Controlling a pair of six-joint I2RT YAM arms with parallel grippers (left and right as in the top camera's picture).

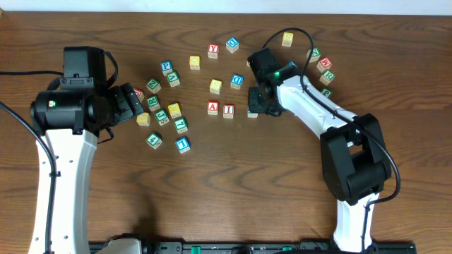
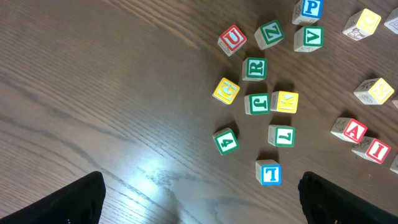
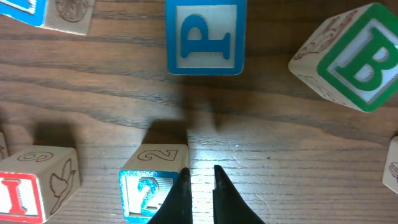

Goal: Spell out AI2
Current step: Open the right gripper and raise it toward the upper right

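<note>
**"2" cube lies beside the shut right fingers, a gap short of the row**

On the tabletop (image 1: 282,204) two arms are seen. The right arm (image 1: 318,113) is the nearer to the row, while the left arm (image 1: 63,113) is kept apart, by the other cubes (image 1: 162,106). Three task cubes are counted, one of each. The "A" cube (image 1: 212,108) and "I" cube (image 1: 228,110) are set side by side, and the "2" cube (image 3: 149,190) is found past the "I", with a gap between them. The "2" lies just beside the right fingers (image 3: 183,194), on their "I" side, not between them, and no long axis is offered by a cube. A sideways push toward the "I" is judged to be called for. The right fingers are drawn almost together, with nothing held. The left fingers (image 2: 81,199) are spread wide, with nothing held
</note>
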